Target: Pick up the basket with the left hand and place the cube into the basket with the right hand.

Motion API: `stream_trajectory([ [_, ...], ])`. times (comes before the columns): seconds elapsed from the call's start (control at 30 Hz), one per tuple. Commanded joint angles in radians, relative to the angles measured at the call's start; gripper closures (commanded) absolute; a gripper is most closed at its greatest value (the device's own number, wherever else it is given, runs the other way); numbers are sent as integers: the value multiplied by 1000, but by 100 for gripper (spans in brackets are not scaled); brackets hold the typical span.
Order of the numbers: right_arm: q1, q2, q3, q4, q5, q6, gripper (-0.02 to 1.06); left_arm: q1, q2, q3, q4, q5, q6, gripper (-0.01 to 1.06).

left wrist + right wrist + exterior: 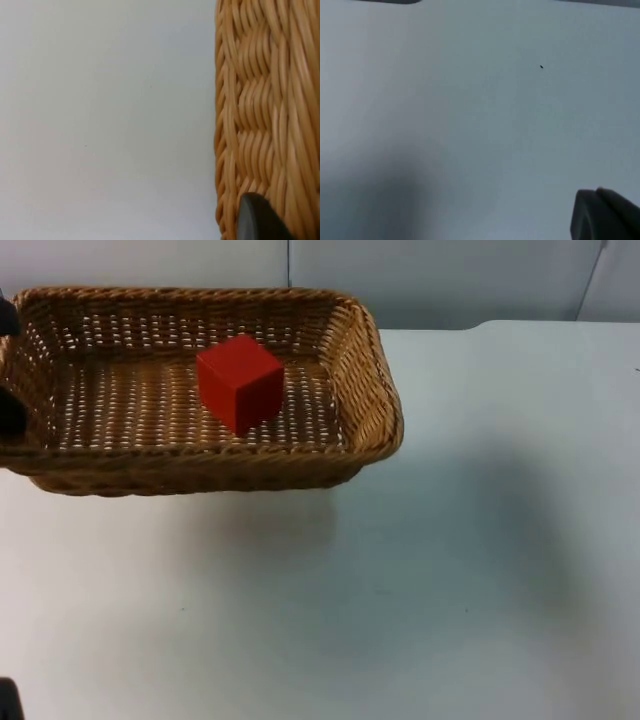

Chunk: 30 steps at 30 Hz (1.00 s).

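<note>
The wicker basket (370, 390) hangs tilted above the table at the left, casting a shadow below it. A red cube (240, 380) rests on its woven floor, a little right of centre. My left gripper (8, 412) is shut on the basket's left rim at the picture's edge. In the left wrist view the basket's wall (265, 110) runs close past a black fingertip (257, 220), with white table beside it. My right gripper (605, 216) hangs over bare white table, away from the basket.
The white table (480, 570) spreads to the right and front of the basket. The grey partition wall (450, 280) stands behind it. A small dark speck (541, 66) marks the table under the right arm.
</note>
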Motion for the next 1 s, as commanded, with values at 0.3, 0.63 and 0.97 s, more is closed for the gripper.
stream_trajectory([
  [0.3,-4,-8,3,25,-12,-18,105,-178,158,-48,-40,-58,14,105],
  [0.63,-4,-8,3,27,10,-28,105,-183,304,-149,-43,-27,11,105],
  [0.97,-4,-8,3,32,3,-28,105,-183,308,-188,-11,-70,-1,47],
])
